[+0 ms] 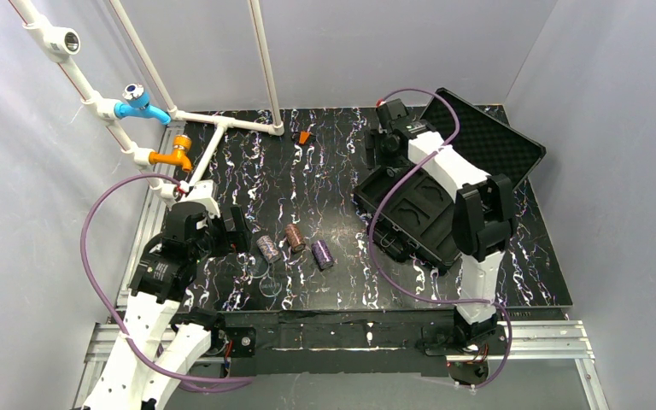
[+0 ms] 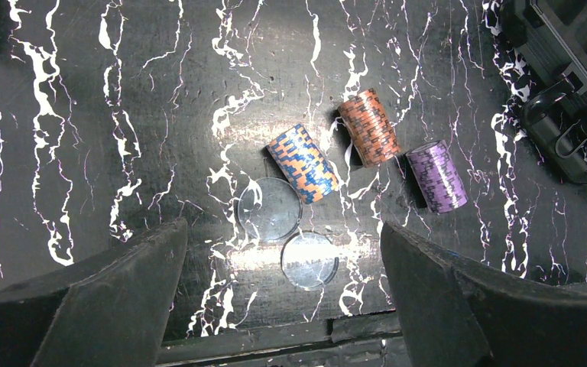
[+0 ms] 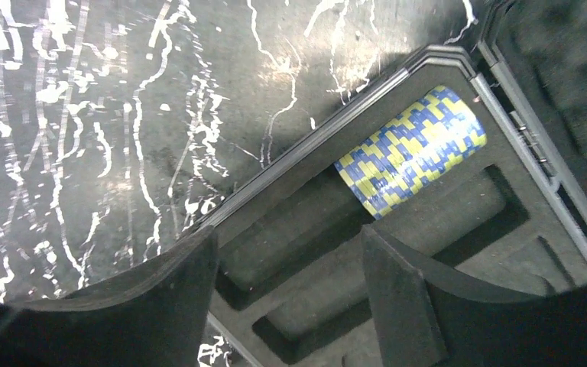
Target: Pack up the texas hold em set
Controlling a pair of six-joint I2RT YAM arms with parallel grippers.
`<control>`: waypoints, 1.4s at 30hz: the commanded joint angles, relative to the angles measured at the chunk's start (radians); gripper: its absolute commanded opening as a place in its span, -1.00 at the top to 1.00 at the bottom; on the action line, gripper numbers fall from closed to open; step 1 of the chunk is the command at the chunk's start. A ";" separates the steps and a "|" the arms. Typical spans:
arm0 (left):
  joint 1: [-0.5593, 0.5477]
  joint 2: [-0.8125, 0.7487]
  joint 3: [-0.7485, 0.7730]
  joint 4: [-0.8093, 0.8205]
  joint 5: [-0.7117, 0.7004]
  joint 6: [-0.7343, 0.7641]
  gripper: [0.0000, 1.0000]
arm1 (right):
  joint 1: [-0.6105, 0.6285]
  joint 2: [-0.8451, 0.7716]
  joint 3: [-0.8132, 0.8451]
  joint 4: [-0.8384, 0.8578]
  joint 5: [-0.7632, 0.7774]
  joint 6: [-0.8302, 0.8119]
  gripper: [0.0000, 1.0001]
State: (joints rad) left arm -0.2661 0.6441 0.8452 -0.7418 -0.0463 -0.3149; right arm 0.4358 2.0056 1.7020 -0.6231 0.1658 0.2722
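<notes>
My left tool (image 2: pixel 281 233) hangs wide and empty, left of the case (image 1: pixel 478 141). Just ahead, toward the case, three stacks lie on their sides on the tabletop (image 2: pixel 160 115): blue-orange (image 2: pixel 303 163), brown (image 2: pixel 370 127), purple (image 2: pixel 436 176). Their long axes are parallel and slant across my jaw line. My left arm is nearer. My right tool (image 3: pixel 289 235) stands parted over the case, clear of the yellow stack (image 3: pixel 410 150) bedded lengthwise inside.

I can pass over the bare table (image 1: pixel 325 171) between my arms. Three chip stacks (image 1: pixel 295 237) and two clear discs (image 2: pixel 269 208) lie in front of my left gripper (image 2: pixel 281 252). The open case (image 1: pixel 487 141) fills the right side. Far left stand white pipes (image 1: pixel 222 124).
</notes>
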 commanded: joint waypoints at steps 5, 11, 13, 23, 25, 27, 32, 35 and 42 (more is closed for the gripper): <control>-0.004 -0.007 -0.004 -0.014 -0.002 -0.004 -0.94 | 0.069 -0.168 0.056 -0.040 -0.012 -0.018 -0.83; -0.003 0.017 -0.004 -0.027 -0.001 -0.046 -0.94 | 0.129 -0.272 -0.037 -0.049 0.021 -0.013 -0.89; -0.004 0.039 0.000 -0.037 0.008 -0.077 -0.94 | 0.132 -0.317 -0.086 -0.039 0.034 -0.002 -0.89; -0.004 0.148 -0.008 -0.053 -0.023 -0.155 -0.91 | 0.132 -0.493 -0.286 -0.044 0.225 0.066 -0.95; -0.004 0.177 -0.013 -0.056 -0.030 -0.170 -0.90 | 0.130 -0.517 -0.320 -0.044 0.256 0.084 -0.96; -0.004 0.200 -0.020 -0.049 -0.030 -0.186 -0.88 | 0.130 -0.538 -0.344 -0.046 0.263 0.096 -0.96; -0.003 0.259 -0.032 -0.018 -0.018 -0.212 -0.86 | 0.130 -0.591 -0.407 -0.036 0.283 0.131 -0.96; -0.003 0.284 -0.049 -0.003 -0.038 -0.230 -0.86 | 0.130 -0.613 -0.436 -0.022 0.287 0.141 -0.96; -0.003 0.294 -0.104 0.074 -0.027 -0.250 -0.83 | 0.129 -0.628 -0.459 -0.024 0.276 0.141 -0.96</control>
State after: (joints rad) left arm -0.2661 0.9436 0.7670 -0.7132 -0.0685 -0.5449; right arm 0.5690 1.4155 1.2533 -0.6762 0.4210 0.3973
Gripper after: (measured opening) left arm 0.930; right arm 0.981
